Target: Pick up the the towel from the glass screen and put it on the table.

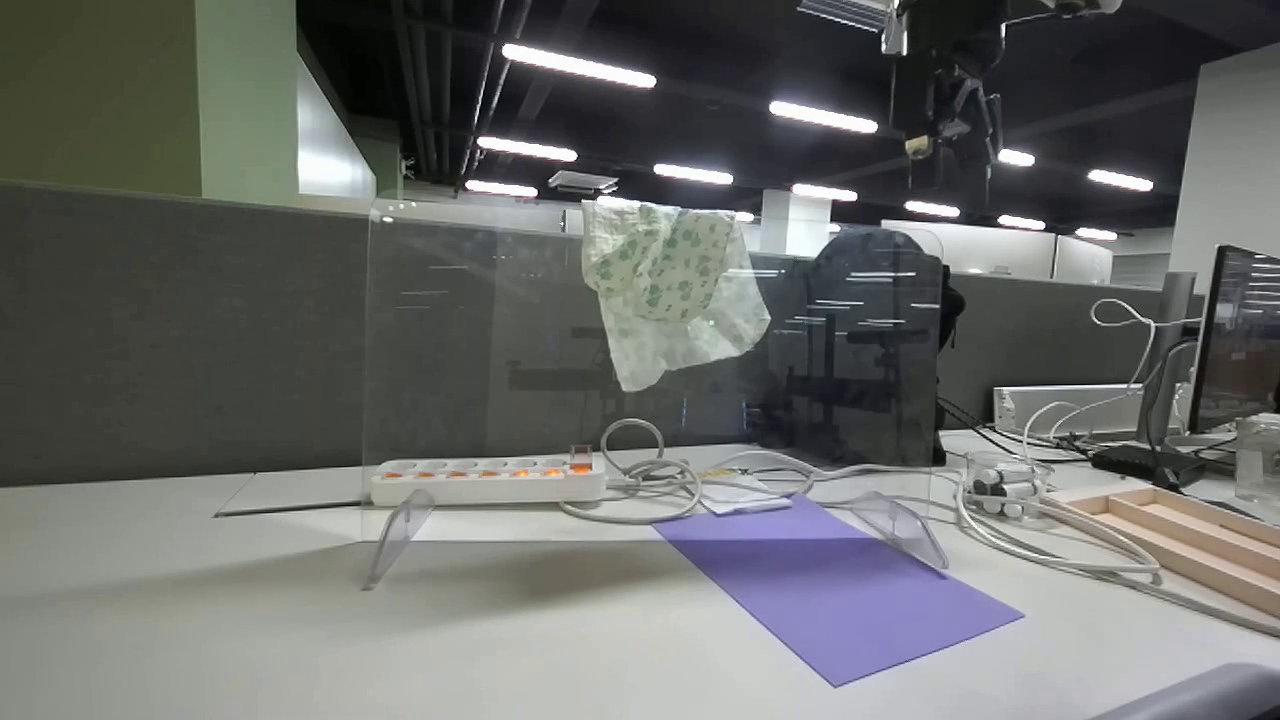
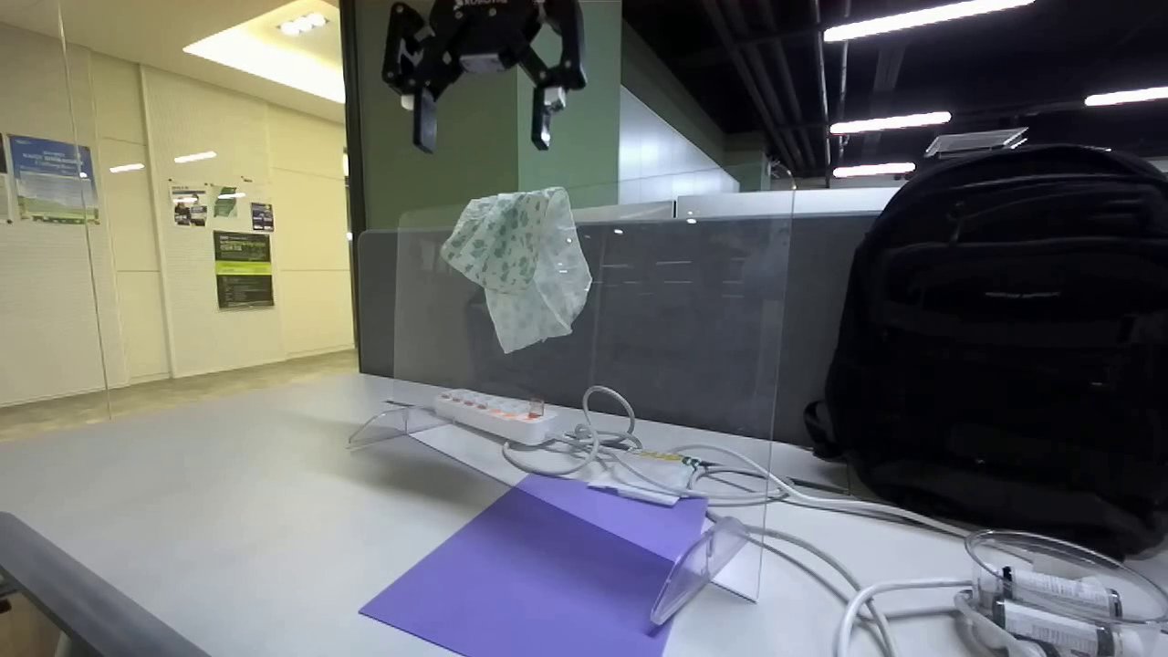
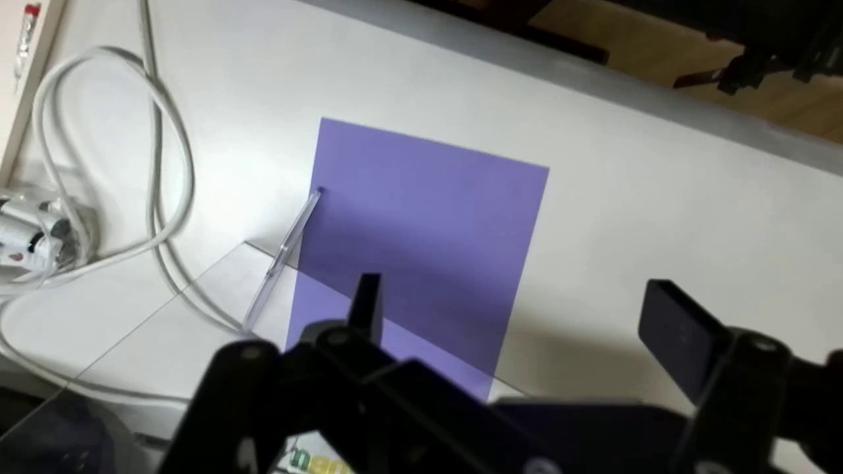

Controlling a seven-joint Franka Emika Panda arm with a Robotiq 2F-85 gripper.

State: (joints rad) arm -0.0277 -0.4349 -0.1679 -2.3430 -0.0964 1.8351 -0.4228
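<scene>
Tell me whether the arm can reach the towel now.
Probably yes: in both exterior views the open pincer appears higher than the towel, which drapes over the clear screen, and nothing visible blocks the way from above.

At the top, left of centre, in an exterior view, the claw point(image 2: 483, 135) hangs pointing down, its two black fingers point(image 2: 425, 120) spread wide. In the wrist view they stand apart, at lower centre and lower right.
</scene>
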